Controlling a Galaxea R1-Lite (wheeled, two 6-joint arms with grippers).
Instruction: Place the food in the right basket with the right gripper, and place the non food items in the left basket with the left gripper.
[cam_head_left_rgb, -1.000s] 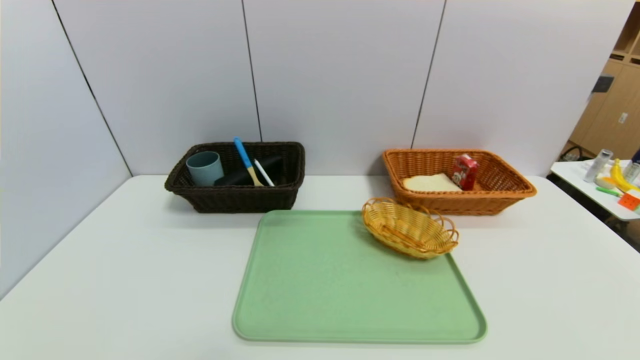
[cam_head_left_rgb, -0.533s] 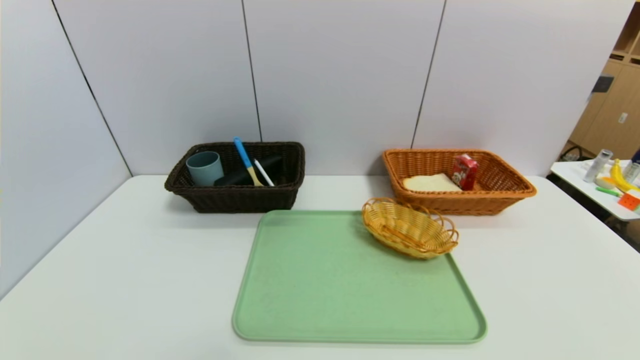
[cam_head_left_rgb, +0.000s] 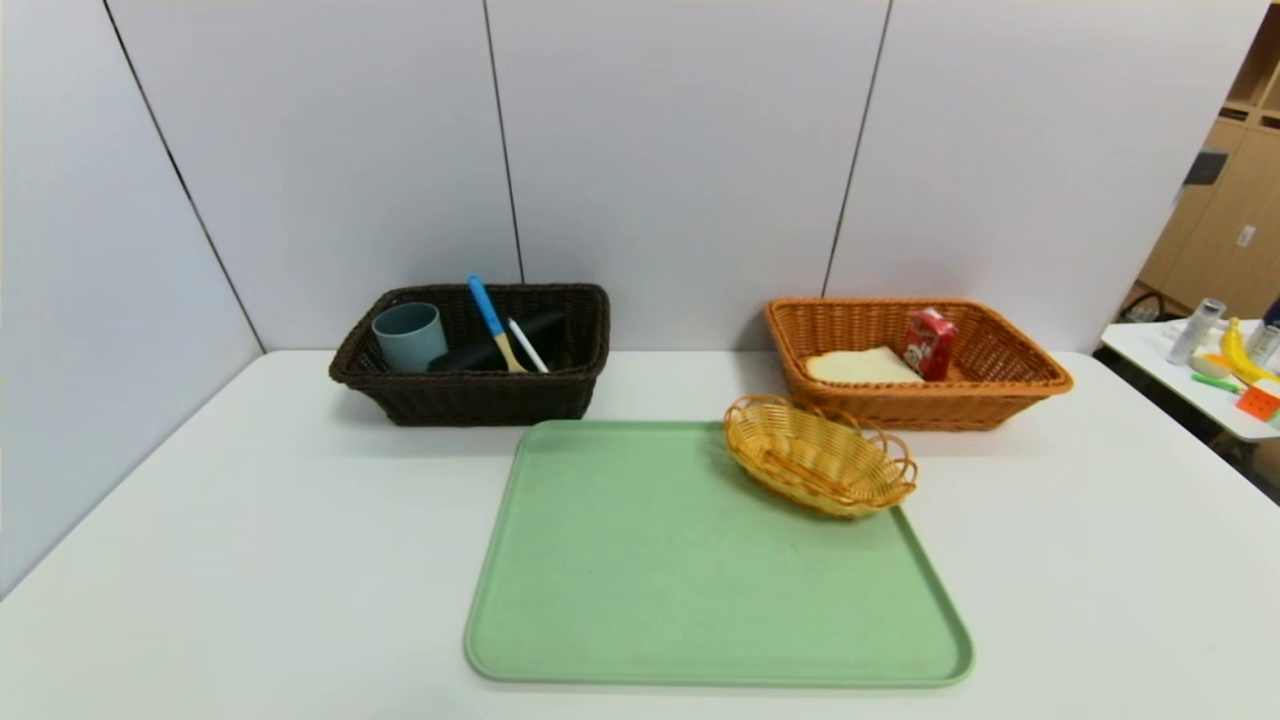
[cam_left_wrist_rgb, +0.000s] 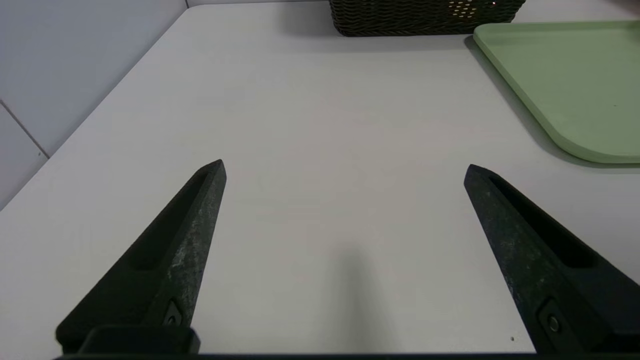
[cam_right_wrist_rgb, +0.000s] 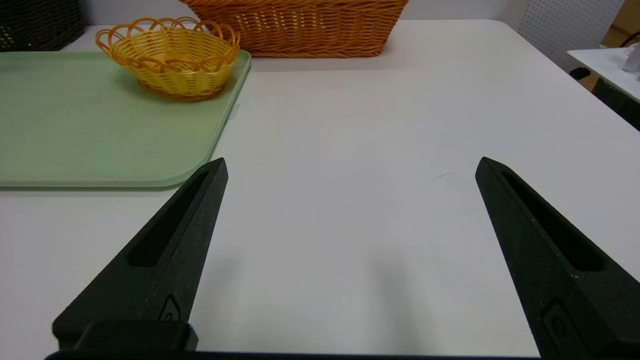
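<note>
The bread slice (cam_head_left_rgb: 860, 366) and the red drink carton (cam_head_left_rgb: 929, 343) lie in the orange-tan right basket (cam_head_left_rgb: 1010, 400). The grey-blue cup (cam_head_left_rgb: 409, 336), the black case (cam_head_left_rgb: 480, 356), the white pen (cam_head_left_rgb: 527, 345) and the blue-handled yellow spoon (cam_head_left_rgb: 491, 318) lie in the dark brown left basket (cam_head_left_rgb: 470, 400). Neither gripper shows in the head view. My left gripper (cam_left_wrist_rgb: 344, 167) is open and empty over bare table, well short of the left basket (cam_left_wrist_rgb: 425, 17). My right gripper (cam_right_wrist_rgb: 350, 165) is open and empty over bare table, well short of the right basket (cam_right_wrist_rgb: 305, 30).
A green tray (cam_head_left_rgb: 650, 560) lies at the table's middle, with a small empty yellow oval basket (cam_head_left_rgb: 820, 457) on its far right corner. A side table with small items (cam_head_left_rgb: 1225, 370) stands at the far right. Grey wall panels close the back and left.
</note>
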